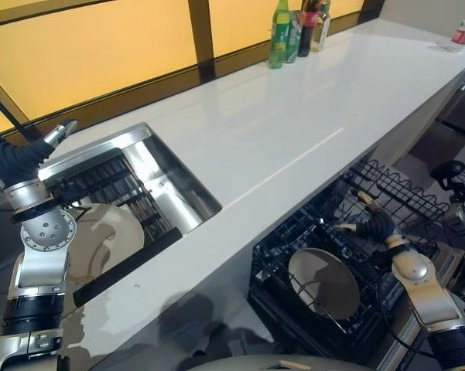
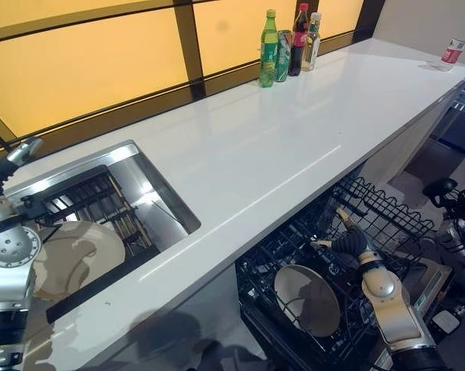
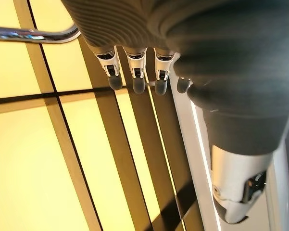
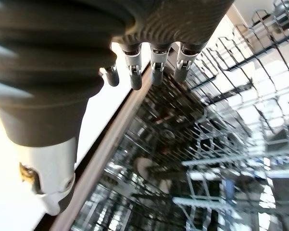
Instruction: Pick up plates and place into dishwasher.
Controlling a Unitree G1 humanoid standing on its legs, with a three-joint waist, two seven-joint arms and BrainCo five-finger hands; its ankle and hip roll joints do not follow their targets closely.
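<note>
A pale plate (image 1: 100,241) lies in the steel sink (image 1: 151,166) at the left of the counter. A second plate (image 1: 323,282) stands tilted in the black wire dishwasher rack (image 1: 402,193), low on the right. My right hand (image 1: 374,224) hovers just above that rack, beyond the plate, with straight fingers (image 4: 154,67) holding nothing. My left hand (image 1: 14,158) is raised at the sink's left edge, above the plate there. Its fingers (image 3: 134,72) are straight and empty, pointing toward the yellow window.
The long white counter (image 1: 294,131) runs from the sink to the far right. Several bottles (image 1: 280,35) stand at its back edge and a small red-labelled bottle (image 1: 463,32) at its far end. A dark rack (image 1: 112,185) sits inside the sink.
</note>
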